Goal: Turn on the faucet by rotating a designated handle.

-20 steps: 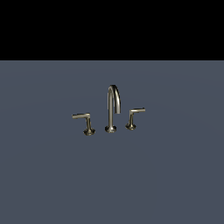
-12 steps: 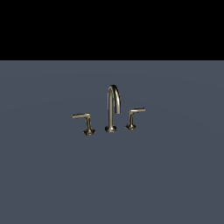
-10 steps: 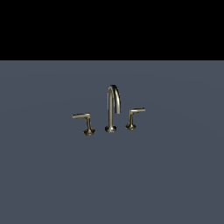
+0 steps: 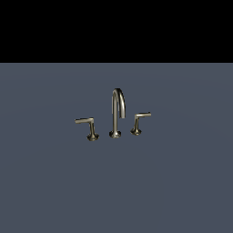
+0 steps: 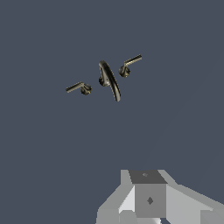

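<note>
The faucet [image 4: 115,113] stands on the grey floor, a bronze-grey gooseneck spout with a lever handle on each side. The designated handle [image 4: 138,122], with the short upward-tilted arm, is on the exterior view's right. The twin handle [image 4: 89,127], with the longer level arm, is on the left. In the wrist view the spout [image 5: 109,80] shows from above, with the designated handle [image 5: 128,65] and the twin [image 5: 79,87] beside it. Only part of my gripper [image 5: 149,199] shows, as grey blocks at the picture's edge, far from the faucet. Its fingers are not clear.
A flat blue-grey floor [image 4: 182,182] stretches all around the faucet. A black background [image 4: 116,27] lies behind it. The arm does not show in the exterior view.
</note>
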